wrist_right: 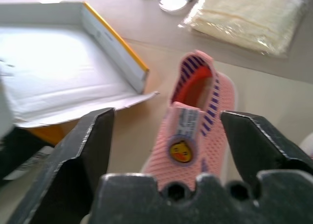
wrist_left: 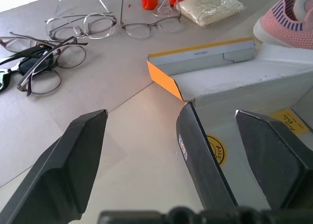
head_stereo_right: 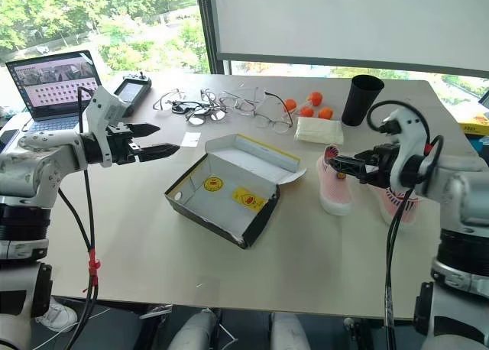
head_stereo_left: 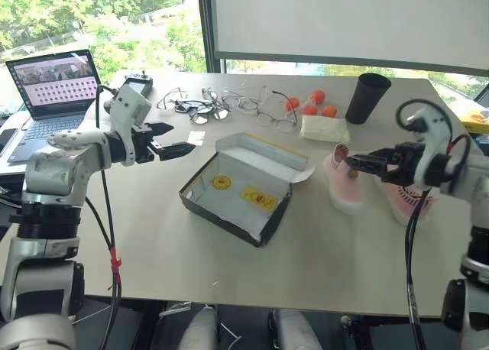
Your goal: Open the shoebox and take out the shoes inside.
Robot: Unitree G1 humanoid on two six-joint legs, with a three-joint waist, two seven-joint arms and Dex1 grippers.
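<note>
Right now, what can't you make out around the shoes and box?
- Second shoe: mostly hidden behind the right gripper and its arm in the eye views.
- Shoebox lid's outer face: turned away, so its print is hidden.
- Yellow stickers inside: text too small.
- First shoe: toe cut off behind that gripper in the right wrist view.

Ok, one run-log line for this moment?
shoebox: open, empty | shoes: both on table beside it | left gripper: open | right gripper: open, over shoe
</note>
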